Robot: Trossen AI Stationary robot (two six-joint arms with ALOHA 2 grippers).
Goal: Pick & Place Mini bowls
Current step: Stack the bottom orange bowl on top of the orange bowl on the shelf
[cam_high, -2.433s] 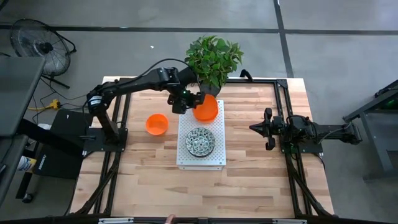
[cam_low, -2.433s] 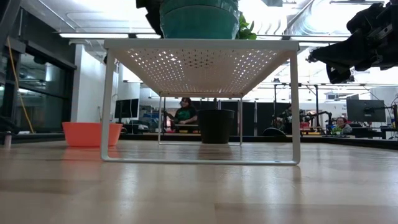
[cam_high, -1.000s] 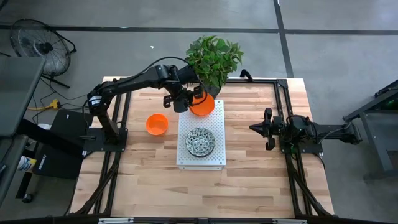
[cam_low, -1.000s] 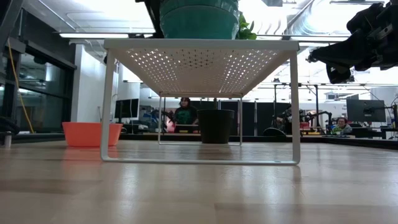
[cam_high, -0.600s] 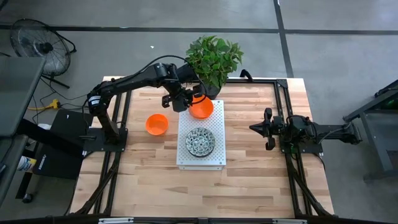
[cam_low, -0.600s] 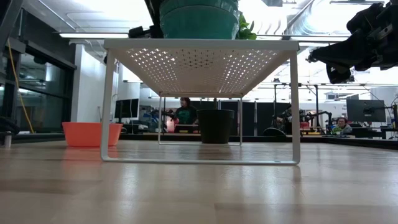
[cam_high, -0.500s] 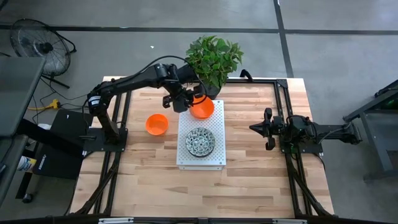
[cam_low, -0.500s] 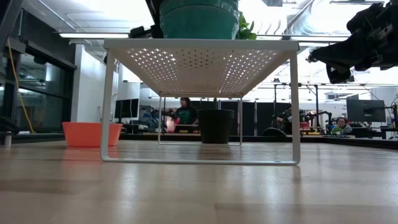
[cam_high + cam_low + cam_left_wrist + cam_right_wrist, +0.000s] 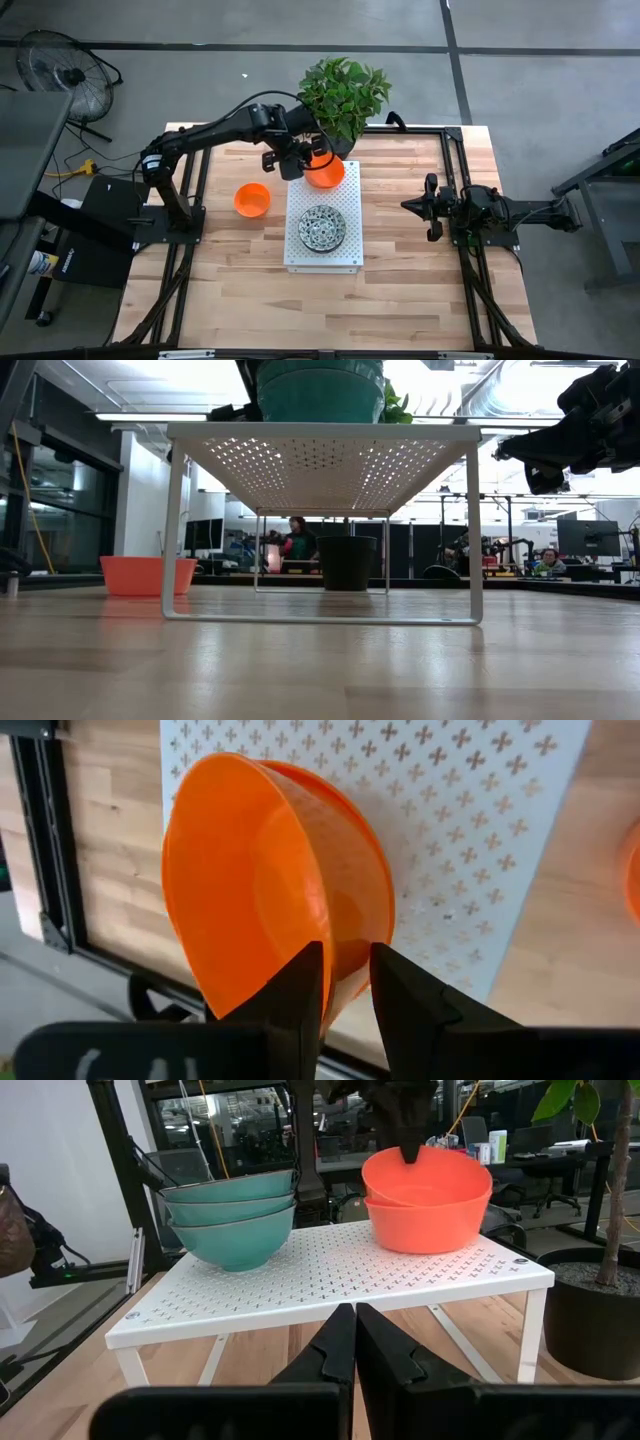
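An orange mini bowl point(image 9: 323, 172) sits nested in a second orange bowl point(image 9: 425, 1220) at the far end of a white perforated shelf point(image 9: 300, 255). My left gripper point(image 9: 293, 163) is at it, part open around its rim. A third orange bowl point(image 9: 252, 199) rests on the table left of the shelf. A stack of three bowls point(image 9: 322, 227), patterned inside and teal outside point(image 9: 230, 1215), stands on the middle of the shelf. My right gripper point(image 9: 408, 207) waits shut over the table's right side. My left gripper point(image 9: 345, 955) has its fingers apart around the upper orange bowl's rim point(image 9: 355, 960) on the bowl's left side. One finger point(image 9: 300, 990) is inside and one finger point(image 9: 400, 990) outside. It comes from above, pointing down. The bowl sits nested in the lower orange bowl on the shelf.
A leafy plant point(image 9: 343, 95) in a dark pot point(image 9: 348, 563) stands just beyond the shelf's far end, close to my left gripper. Black frame rails point(image 9: 455, 150) run along the table's sides. Bare wood lies near and right of the shelf point(image 9: 400, 290).
My left gripper has loosened its fingers on the orange bowl's rim over the shelf's far end. Through the last half second it has moved only slightly.
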